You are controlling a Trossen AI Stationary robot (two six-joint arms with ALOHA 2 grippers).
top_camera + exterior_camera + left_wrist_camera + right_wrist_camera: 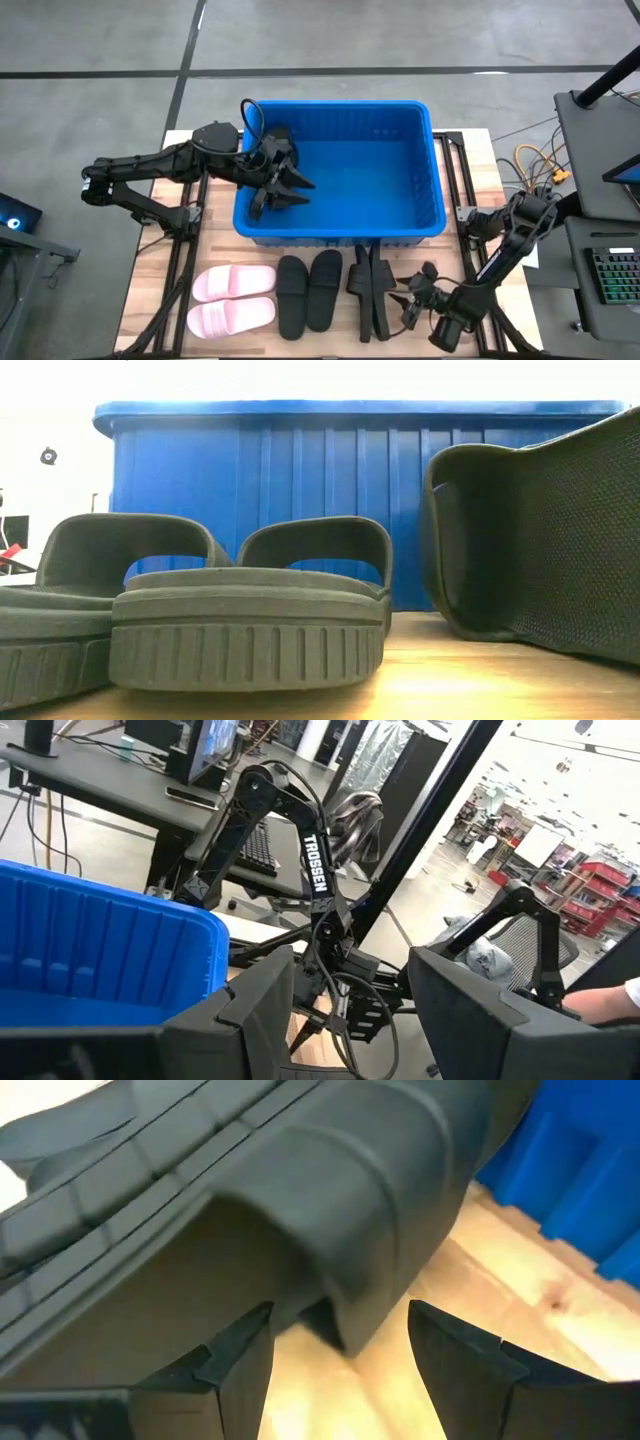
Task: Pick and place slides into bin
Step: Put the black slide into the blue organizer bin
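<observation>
The blue bin [340, 215] stands at the middle of the table and fills the back of the low view [350, 490]. In front of it lie a pale pink pair of slides [235, 300] and a black pair [310, 290], both flat on their soles. Two more black slides [368, 295] stand on edge. My right gripper [410, 300] is open, tilted downward at the near right. Its fingers stand on either side of the on-edge slide's rim [345, 1315]. My left gripper [285, 180] is open and empty high above the bin's left end [352, 960].
The black pair [250, 630] sits close before the low camera, and an on-edge slide [540, 540] is at its right. Bare wood shows right of the slides [440, 260]. Desks, a keyboard and cables lie beyond the table's right edge [610, 270].
</observation>
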